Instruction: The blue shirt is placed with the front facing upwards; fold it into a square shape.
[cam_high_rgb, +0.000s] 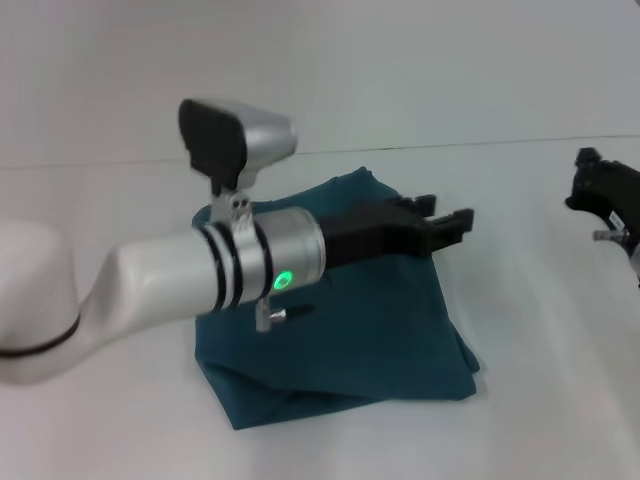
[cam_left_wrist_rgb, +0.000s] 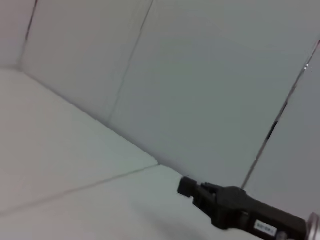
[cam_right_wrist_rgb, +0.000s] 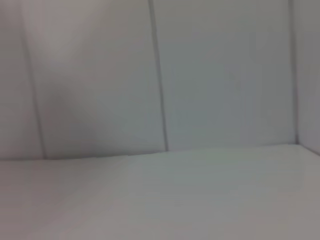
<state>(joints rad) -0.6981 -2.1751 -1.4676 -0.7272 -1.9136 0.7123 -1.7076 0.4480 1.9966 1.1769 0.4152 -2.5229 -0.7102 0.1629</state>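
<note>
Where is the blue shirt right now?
In the head view, the blue shirt lies folded at the table's centre, under the left gripper; the right gripper is far right.

A bare test booth is suggested: a plain white table (cam_high_rgb: 540, 380) is enclosed by seamed white wall panels (cam_right_wrist_rgb: 225, 75).

The white-and-silver left arm (cam_high_rgb: 200, 270) hid the middle of the folded dark teal-blue cotton shirt (cam_high_rgb: 380, 330), so no chest lettering showed. The black right pincer (cam_high_rgb: 600, 195) was cut off by the head view's edge, its fingers unreadable.
</note>
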